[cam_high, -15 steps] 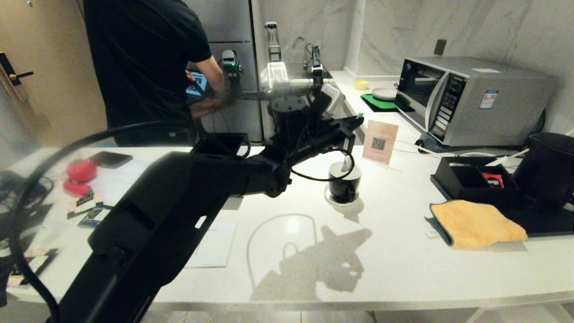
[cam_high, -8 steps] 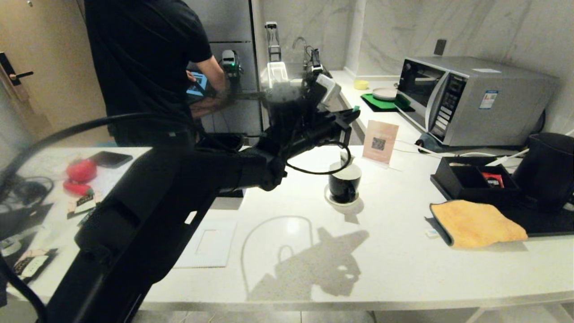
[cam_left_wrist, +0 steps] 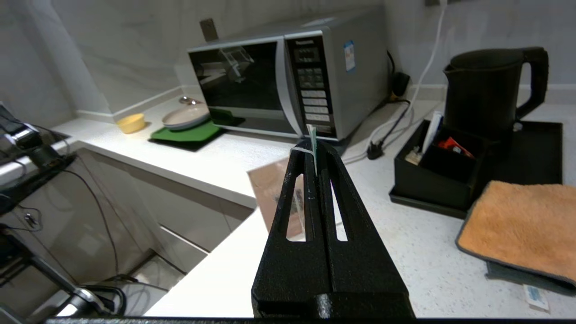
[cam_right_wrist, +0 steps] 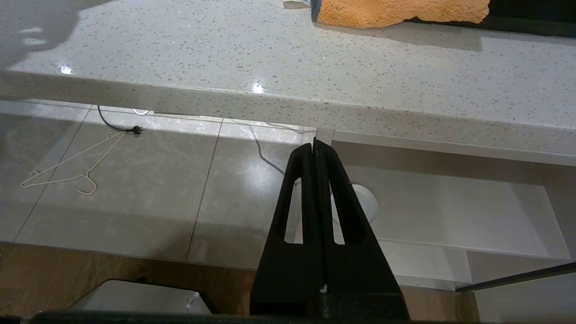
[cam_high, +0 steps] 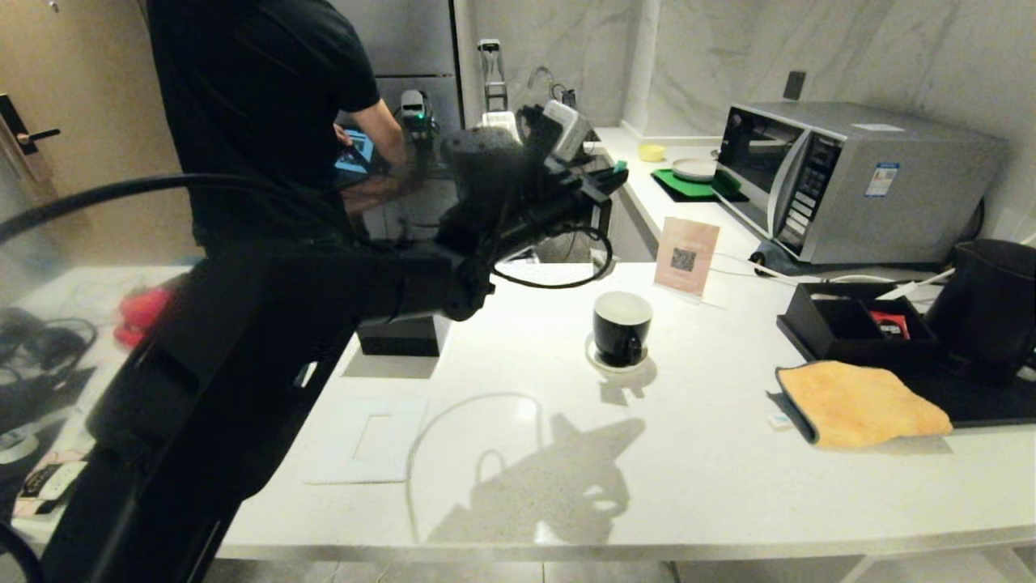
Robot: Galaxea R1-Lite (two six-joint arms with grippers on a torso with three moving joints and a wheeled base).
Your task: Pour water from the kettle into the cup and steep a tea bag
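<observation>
The left claw (cam_left_wrist: 313,148) is pressed together on a thin white string and a small paper tag (cam_left_wrist: 312,135). What hangs below is hidden. It is up above the desk (cam_high: 688,470), behind the cup (cam_high: 621,327). The shiny black cup is white inside and sits on a small white saucer (cam_high: 603,362). The big dull black kettle (cam_high: 991,304) is far right, partly cut off. The right claw (cam_right_wrist: 314,146) is pressed together, holding nothing, in front of the desk edge.

The left tool (cam_high: 600,182) hangs above the surface (cam_high: 688,453), up and left of the cup (cam_high: 621,328) on its saucer (cam_high: 603,362). The kettle (cam_high: 991,304) stands far right behind an orange cloth (cam_high: 862,405). A person (cam_high: 259,121) stands at the far left.
</observation>
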